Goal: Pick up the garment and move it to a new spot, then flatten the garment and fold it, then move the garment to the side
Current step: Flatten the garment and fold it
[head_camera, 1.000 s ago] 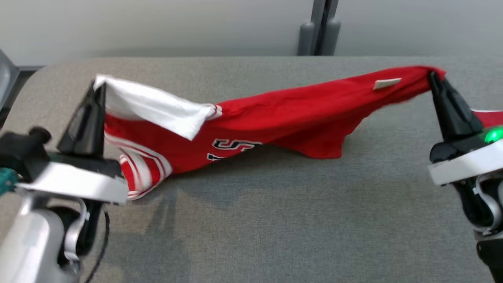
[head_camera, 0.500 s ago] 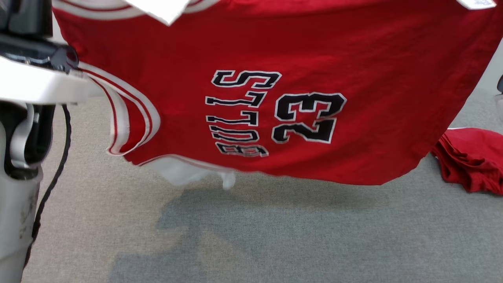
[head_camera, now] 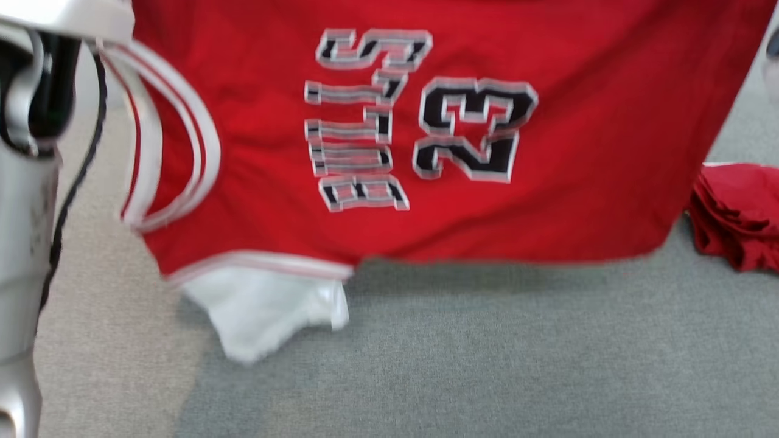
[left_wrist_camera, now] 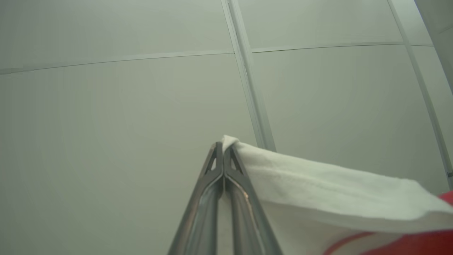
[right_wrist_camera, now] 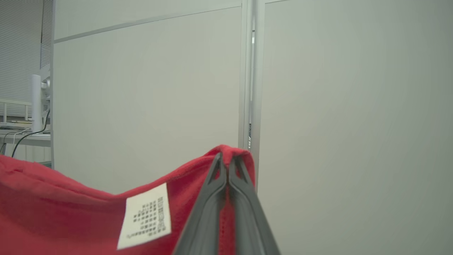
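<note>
The garment [head_camera: 584,140], a red jersey with black-and-white lettering and white-striped armholes, hangs spread in the air above the grey table [head_camera: 487,365]. Its white part [head_camera: 261,310] dangles at the lower left, near the table top. In the left wrist view my left gripper [left_wrist_camera: 223,150] is shut on a white corner of the garment [left_wrist_camera: 318,194]. In the right wrist view my right gripper [right_wrist_camera: 226,161] is shut on a red corner of the garment [right_wrist_camera: 70,209], beside a white care label [right_wrist_camera: 147,214]. My pale left forearm [head_camera: 24,201] shows at the head view's left edge.
A second bunched red cloth [head_camera: 739,213] lies on the table at the right edge. Both wrist views look at a pale panelled wall [left_wrist_camera: 106,106]. A desk with cables [right_wrist_camera: 21,134] stands far left in the right wrist view.
Both grippers have lifted the garment from a sagging stretch over the table to a hanging sheet. The head view now looks lower and closer, and the jersey has shifted up in it.
</note>
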### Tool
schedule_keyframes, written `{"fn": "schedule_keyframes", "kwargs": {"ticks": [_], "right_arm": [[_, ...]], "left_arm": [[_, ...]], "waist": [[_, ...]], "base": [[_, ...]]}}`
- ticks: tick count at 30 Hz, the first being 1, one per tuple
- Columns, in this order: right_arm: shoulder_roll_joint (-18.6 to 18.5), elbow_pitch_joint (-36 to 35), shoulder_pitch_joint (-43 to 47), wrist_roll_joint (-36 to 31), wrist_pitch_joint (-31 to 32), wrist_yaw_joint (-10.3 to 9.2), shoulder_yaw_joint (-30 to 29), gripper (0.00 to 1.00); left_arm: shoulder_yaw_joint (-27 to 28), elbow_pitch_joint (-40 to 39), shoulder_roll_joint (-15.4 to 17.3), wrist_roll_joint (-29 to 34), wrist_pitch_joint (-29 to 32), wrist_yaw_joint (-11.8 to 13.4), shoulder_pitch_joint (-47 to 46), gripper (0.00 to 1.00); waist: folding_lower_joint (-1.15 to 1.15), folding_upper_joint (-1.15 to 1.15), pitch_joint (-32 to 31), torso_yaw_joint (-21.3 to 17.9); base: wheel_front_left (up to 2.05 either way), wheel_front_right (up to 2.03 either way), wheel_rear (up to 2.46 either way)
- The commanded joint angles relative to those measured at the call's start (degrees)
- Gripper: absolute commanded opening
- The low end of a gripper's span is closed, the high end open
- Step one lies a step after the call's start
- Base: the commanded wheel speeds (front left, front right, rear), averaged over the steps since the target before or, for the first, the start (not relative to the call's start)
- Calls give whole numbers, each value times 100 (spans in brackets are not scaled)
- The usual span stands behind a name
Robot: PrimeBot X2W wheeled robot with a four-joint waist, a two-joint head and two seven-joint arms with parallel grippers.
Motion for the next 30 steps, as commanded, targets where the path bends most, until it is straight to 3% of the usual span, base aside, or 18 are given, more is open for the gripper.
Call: {"fn": "schedule_keyframes", "kwargs": {"ticks": [1, 7, 13, 18, 25, 30], "right_arm": [[82, 357, -432, 65, -159, 2, 192, 0], [327, 1434, -1603, 102, -591, 2, 681, 0], [916, 2938, -2657, 147, -1171, 2, 1190, 0], [1360, 3879, -2981, 147, -1339, 2, 1689, 0], [1569, 4627, -2603, 495, -1400, 2, 2253, 0], [1530, 4577, -1888, 804, -1409, 2, 2362, 0]], "left_arm": [[-67, 412, -79, 74, -191, -116, -398, 0], [-295, 1548, -165, 304, -619, -319, -1376, 0], [-483, 3071, -348, 299, -967, -474, -2301, 0], [-620, 4093, -550, 210, -1086, -539, -2527, 0], [-766, 5066, -857, -141, -1138, -558, -1836, 0], [-457, 5055, -1011, -555, -1136, -561, -801, 0]], "waist": [[0, 0, 310, -80], [0, 0, 701, -246], [0, 0, 836, -342], [0, 0, 978, -348], [0, 0, 1305, -213], [0, 0, 1467, -154]], "base": [[0, 0, 0], [0, 0, 0], [0, 0, 0], [0, 0, 0], [0, 0, 0], [0, 0, 0]]}}
